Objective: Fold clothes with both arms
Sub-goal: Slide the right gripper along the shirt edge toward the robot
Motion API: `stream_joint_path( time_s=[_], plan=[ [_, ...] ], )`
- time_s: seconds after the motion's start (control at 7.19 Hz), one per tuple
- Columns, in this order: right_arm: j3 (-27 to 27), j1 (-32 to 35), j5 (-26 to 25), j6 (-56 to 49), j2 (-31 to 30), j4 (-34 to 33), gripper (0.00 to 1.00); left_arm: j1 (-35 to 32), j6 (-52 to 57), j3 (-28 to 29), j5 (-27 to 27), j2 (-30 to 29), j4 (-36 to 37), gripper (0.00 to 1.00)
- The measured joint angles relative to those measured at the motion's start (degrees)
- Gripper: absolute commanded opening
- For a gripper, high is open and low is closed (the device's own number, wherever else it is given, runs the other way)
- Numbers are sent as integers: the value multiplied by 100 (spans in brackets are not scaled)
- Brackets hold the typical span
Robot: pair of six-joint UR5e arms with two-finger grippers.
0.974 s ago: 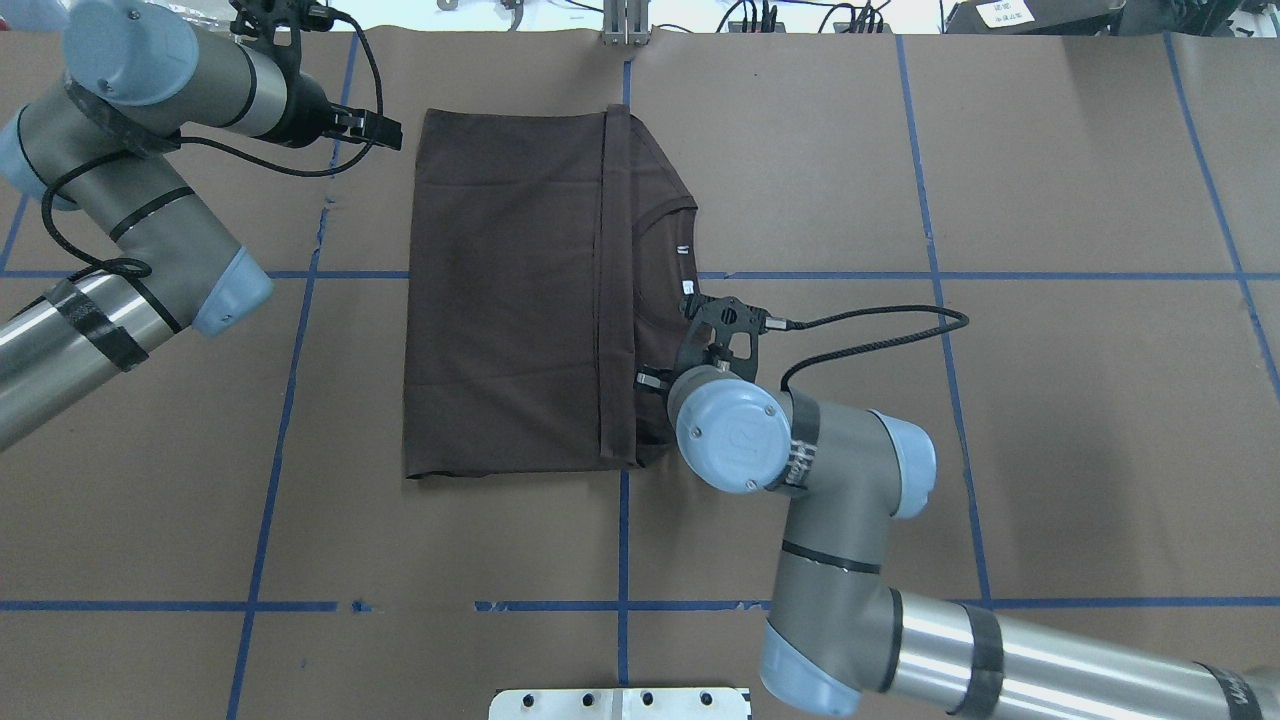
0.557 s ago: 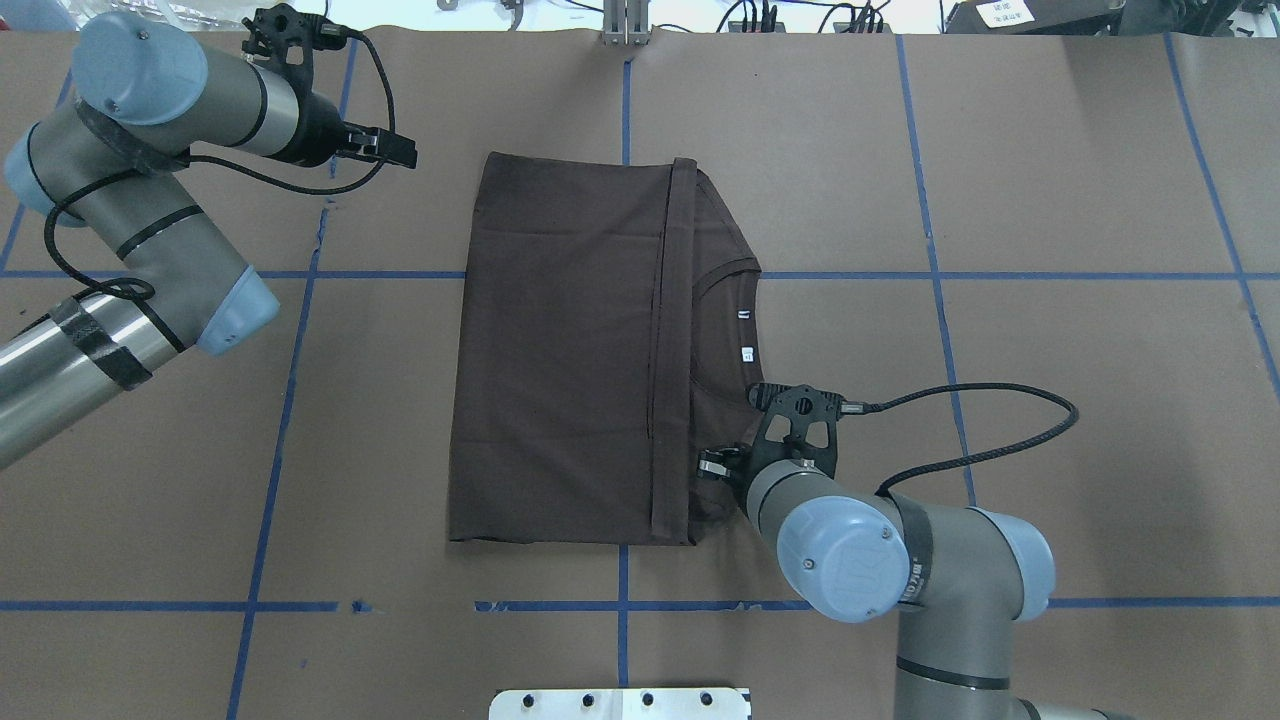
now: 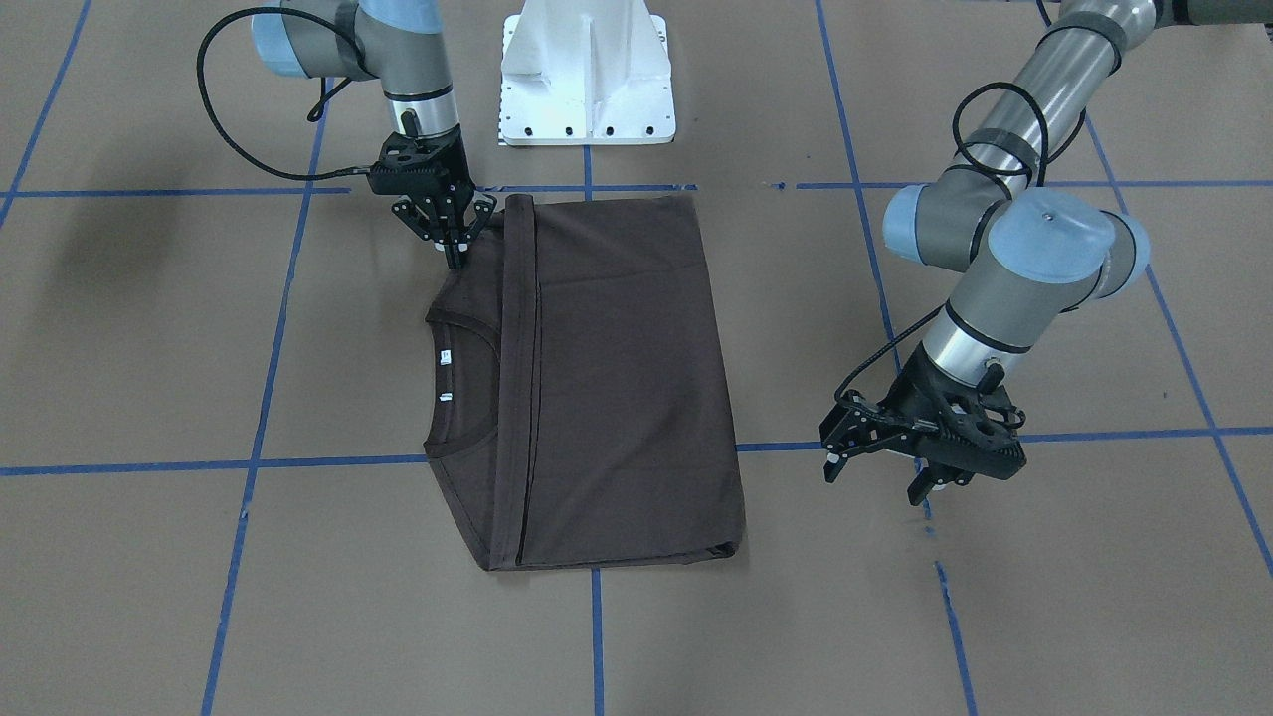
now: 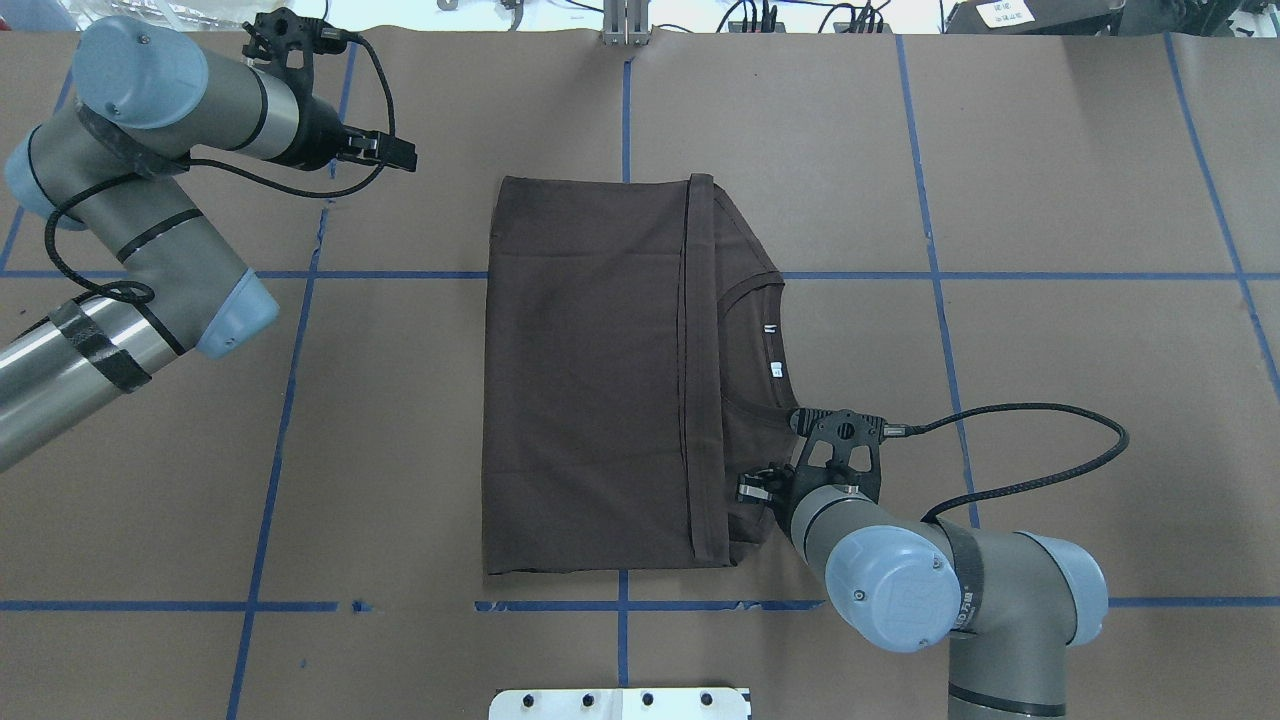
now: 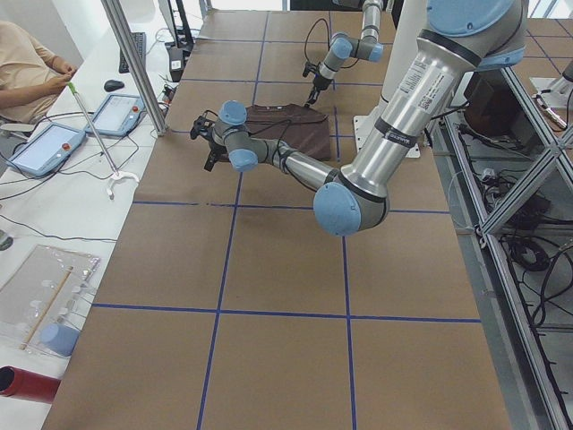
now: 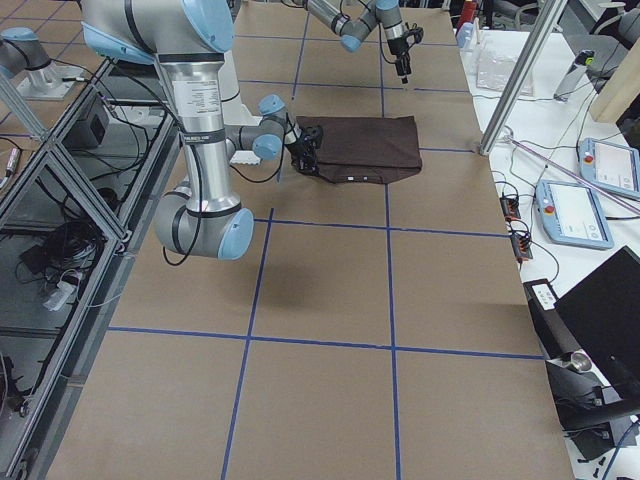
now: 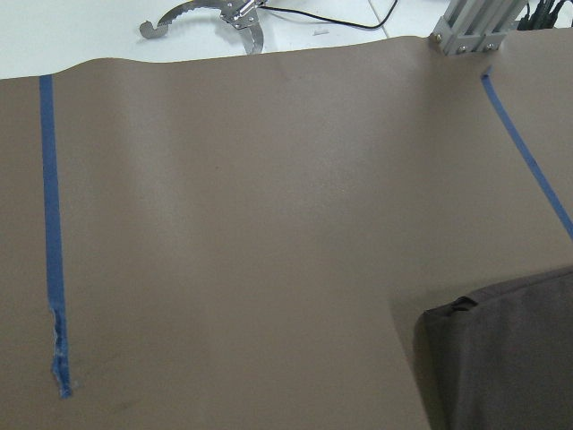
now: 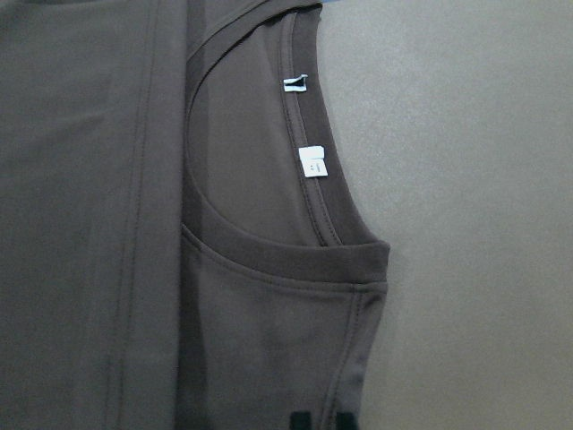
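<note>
Cotton this soft drapes and slides, so you should pinch doubled hems. T-shirt (image 4: 590,380) lies folded mid-table; right gripper (image 3: 455,256) nips its near-right shoulder, left gripper (image 3: 872,483) hangs spread, far left.

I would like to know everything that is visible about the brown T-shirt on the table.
The T-shirt is dark brown, looks like soft cotton, and lies flat on the brown table, folded into a rectangle. A hemmed edge is laid over the body, leaving the ribbed round collar and two small white neck tags uncovered on the robot's right. The right end effector pinches its shoulder edge nearest the robot; nothing else touches it.
</note>
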Motion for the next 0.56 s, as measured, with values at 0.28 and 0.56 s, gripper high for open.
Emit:
stream_joint_path(
  time_s=[0.28,0.56],
  plan=[
    [43,-103,-11,-488,20,-56,100,0,0,-3,0,23,0,100],
    [48,-360,-209,-1296,98,-84,100,6,2,4,0,31,0,100]
  ],
)
